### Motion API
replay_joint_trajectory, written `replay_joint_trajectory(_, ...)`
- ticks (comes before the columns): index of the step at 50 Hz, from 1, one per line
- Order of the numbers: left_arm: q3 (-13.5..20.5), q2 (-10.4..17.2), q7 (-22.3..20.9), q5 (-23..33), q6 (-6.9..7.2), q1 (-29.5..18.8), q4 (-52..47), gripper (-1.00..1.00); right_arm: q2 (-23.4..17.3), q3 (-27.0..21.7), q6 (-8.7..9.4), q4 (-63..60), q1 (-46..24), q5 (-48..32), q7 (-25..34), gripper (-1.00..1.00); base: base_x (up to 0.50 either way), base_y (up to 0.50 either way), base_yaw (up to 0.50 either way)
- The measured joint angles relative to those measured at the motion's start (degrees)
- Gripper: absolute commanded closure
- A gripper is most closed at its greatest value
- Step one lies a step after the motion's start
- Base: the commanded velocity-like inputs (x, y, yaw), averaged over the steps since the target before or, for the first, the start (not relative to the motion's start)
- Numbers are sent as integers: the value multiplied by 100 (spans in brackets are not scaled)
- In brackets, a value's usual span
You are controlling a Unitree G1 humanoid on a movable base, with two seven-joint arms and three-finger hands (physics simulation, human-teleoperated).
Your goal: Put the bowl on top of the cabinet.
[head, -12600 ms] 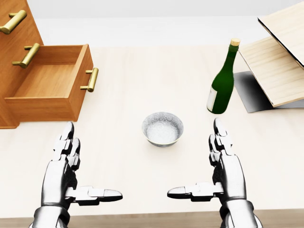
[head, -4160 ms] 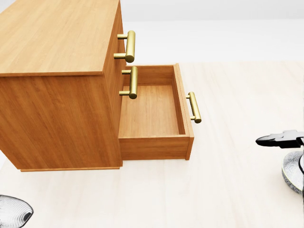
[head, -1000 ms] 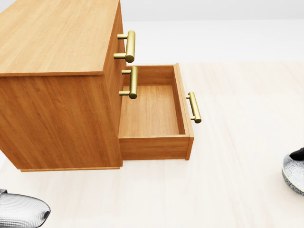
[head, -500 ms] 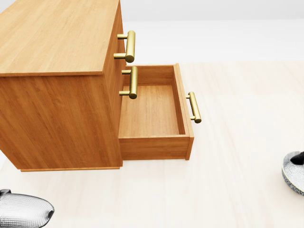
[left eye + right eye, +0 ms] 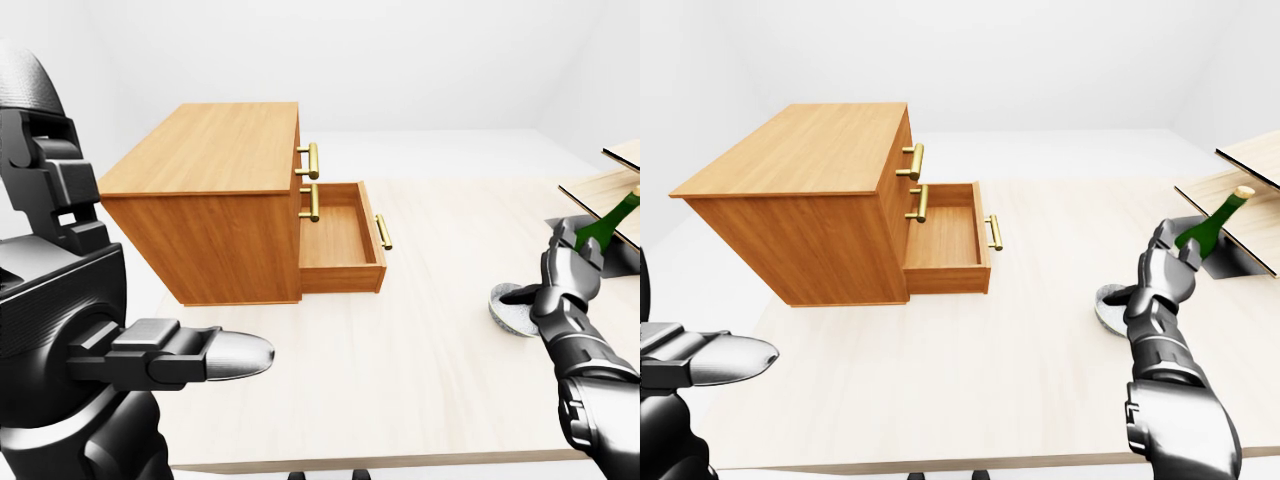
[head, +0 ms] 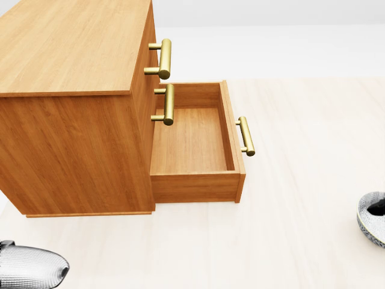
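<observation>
The speckled grey bowl [image 5: 508,312] sits on the pale table, cut off by the right edge of the head view [image 6: 372,220]. My right hand [image 5: 560,282] stands right beside and over it, fingers upright and spread, its dark thumb dipping inside the rim; nothing is gripped. The wooden cabinet [image 6: 72,51] fills the upper left of the head view, its flat top bare. My left hand [image 5: 120,300] hovers open, low on the left and close to the camera, well away from the bowl and the cabinet.
The cabinet's lower drawer [image 6: 192,141] is pulled out with nothing in it, brass handles [image 6: 246,136] sticking out to the right. A green bottle [image 5: 1206,230] stands just beyond the right hand, next to slanted wooden boards [image 5: 1252,160].
The right thumb has sunk from the bowl's rim into the bowl. The left hand has crept slightly right at the head view's bottom left. The camera has held still for the last second.
</observation>
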Motion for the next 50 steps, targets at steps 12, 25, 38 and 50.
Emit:
replay_joint_trajectory(12, -20, -76, -96, 118, 0, 16, 0, -100, -35, -22, 0, -14, -36, 24, 0, -100, 0, 0, 0)
replay_joint_trajectory(25, -26, -143, -183, 219, 0, 12, 7, -100, -115, -60, 0, -145, -126, 103, 6, -100, 0, 0, 0)
replay_joint_trajectory(38, -36, -179, -233, 286, 0, 16, 33, -100, -193, -115, 0, -430, -237, 194, 140, -100, 0, 0, 0)
replay_joint_trajectory(50, -54, -197, -258, 330, 0, 35, 71, -100, -209, -169, 0, -705, -242, 248, 274, -100, 0, 0, 0)
